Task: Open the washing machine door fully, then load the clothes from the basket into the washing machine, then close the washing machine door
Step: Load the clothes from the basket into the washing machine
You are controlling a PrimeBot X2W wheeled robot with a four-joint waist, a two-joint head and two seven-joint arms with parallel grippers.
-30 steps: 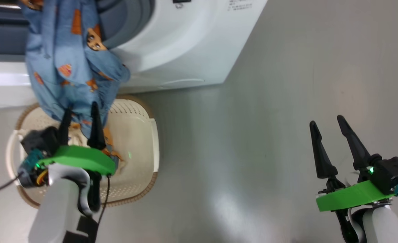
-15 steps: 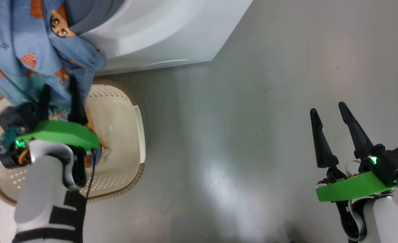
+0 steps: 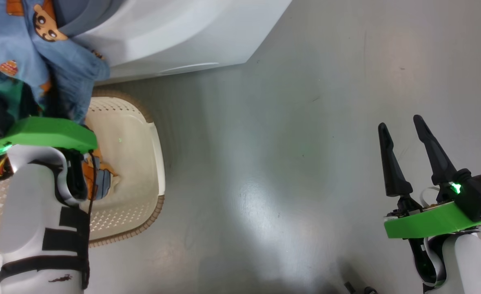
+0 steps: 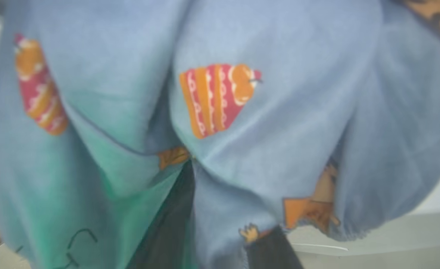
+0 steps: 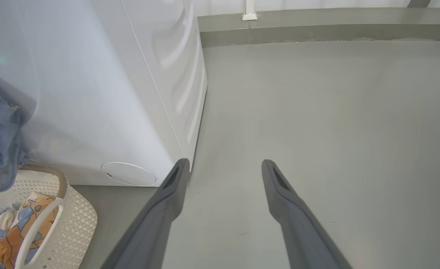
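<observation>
Blue clothes [image 3: 16, 61] draped at the washer [image 3: 175, 36] mouth, 10 o'clock, right above the basket [image 3: 152, 134]. Left jaws buried in the cloth, folds bunched round both fingers [image 4: 167, 228]. Can't tell if actually clamped. Right jaws wide open, empty, parked at 4 o'clock over the floor [image 3: 285, 163]. Best bet imo: pinch a thick fold, lift up and in, no dragging. One more piece [image 3: 101, 179] down in the basket.

At the head view's upper left, the clothes [image 3: 7, 45] are showing light blue with orange-brown cartoon prints and red-and-orange striped cakes. The basket [image 3: 118, 118] is showing cream perforated walls and a brown woven rim. The washing machine [image 3: 175, 32] is gleaming white over grey floor [image 3: 285, 163].
</observation>
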